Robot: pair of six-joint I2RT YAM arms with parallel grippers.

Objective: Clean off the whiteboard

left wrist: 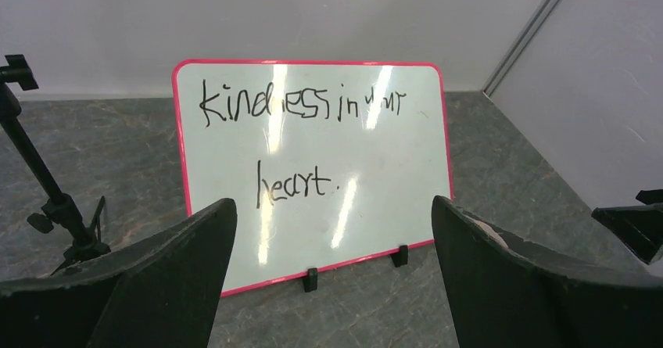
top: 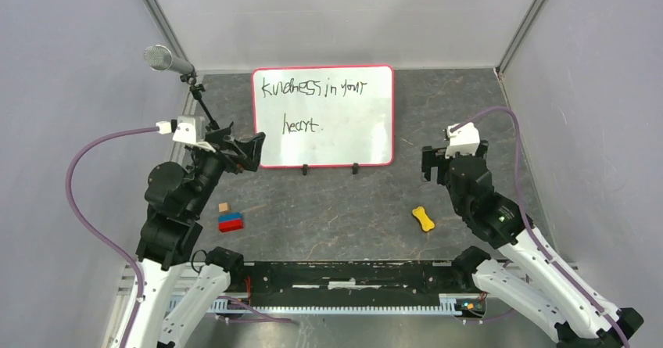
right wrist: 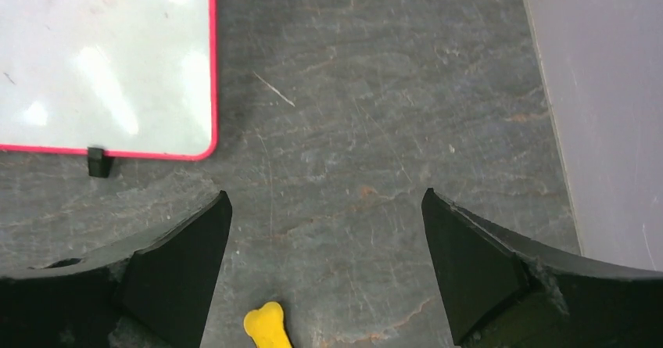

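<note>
Two hands spread, empty: left hand, right hand | whiteboard bears writing

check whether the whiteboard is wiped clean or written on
Written on. The whiteboard carries black handwriting in two lines, reading roughly "kindness in your heart".

Top view high overhead, left wrist high, facing whiteboard close, right wrist pointing down, sharing its corner

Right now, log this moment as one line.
whiteboard: black handwriting, unerased | left gripper: open, empty, facing whiteboard | right gripper: open, empty, near yellow bone-shaped object
</note>
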